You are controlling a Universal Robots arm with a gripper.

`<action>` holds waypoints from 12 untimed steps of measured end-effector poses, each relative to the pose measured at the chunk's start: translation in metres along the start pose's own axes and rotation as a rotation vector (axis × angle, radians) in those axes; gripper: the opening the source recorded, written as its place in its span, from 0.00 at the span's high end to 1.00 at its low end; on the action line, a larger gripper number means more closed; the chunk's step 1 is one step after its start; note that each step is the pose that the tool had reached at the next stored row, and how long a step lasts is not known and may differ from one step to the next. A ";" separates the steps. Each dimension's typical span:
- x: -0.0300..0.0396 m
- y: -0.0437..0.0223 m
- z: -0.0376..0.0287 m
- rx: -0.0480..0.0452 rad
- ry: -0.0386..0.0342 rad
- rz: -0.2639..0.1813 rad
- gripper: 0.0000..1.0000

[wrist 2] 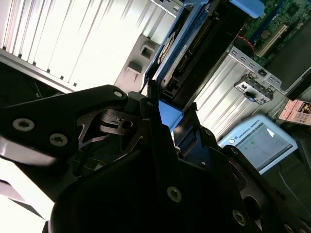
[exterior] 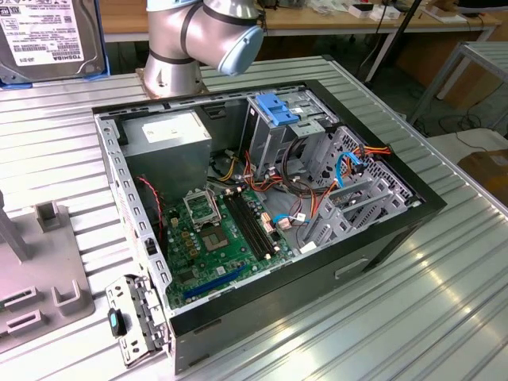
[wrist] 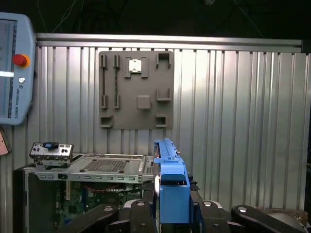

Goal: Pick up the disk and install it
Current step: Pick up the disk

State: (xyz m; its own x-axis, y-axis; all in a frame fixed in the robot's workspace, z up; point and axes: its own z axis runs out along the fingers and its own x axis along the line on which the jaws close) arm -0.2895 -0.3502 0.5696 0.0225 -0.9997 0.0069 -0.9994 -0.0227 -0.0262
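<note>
The disk [exterior: 46,36] hangs high at the exterior view's left, its dark face with a white label turned to the camera and blue carrier rail along its edges. The first wrist view looks at the disk [wrist: 170,187] edge-on, the bright blue rail standing upright between the dark fingers [wrist: 138,209]. My gripper [wrist: 171,211] is shut on it. In the second wrist view the disk [wrist 2: 187,46] juts out beyond the black gripper [wrist 2: 167,114] body. The grip sits well above and to the side of the open computer case [exterior: 381,238].
Inside the case are a green motherboard [exterior: 218,238], a metal drive cage with a light-blue latch [exterior: 278,109] and bundled cables [exterior: 317,190]. A grey fixture plate [exterior: 40,278] lies at the exterior view's left. A teach pendant [wrist: 14,73] hangs nearby. The arm's base [exterior: 198,40] stands behind the case.
</note>
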 end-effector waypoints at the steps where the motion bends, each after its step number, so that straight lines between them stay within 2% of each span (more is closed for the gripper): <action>1: 0.0001 -0.0021 0.0001 -0.0006 0.0032 0.000 0.64; 4: 0.0002 -0.0085 0.0003 -0.0023 0.0104 0.000 0.64; 5: 0.0003 -0.0134 0.0004 -0.0039 0.0129 0.000 0.64; 7: 0.0006 -0.0283 0.0008 -0.0090 0.0176 -0.001 0.64; 9: 0.0008 -0.0372 0.0010 -0.0118 0.0187 -0.001 0.64; 11: 0.0012 -0.0534 0.0014 -0.0167 0.0210 -0.001 0.64; 12: 0.0013 -0.0574 0.0015 -0.0178 0.0221 -0.001 0.64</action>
State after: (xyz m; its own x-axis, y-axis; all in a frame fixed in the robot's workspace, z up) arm -0.2321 -0.3502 0.5696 0.0229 -0.9993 0.0290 -0.9997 -0.0231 -0.0084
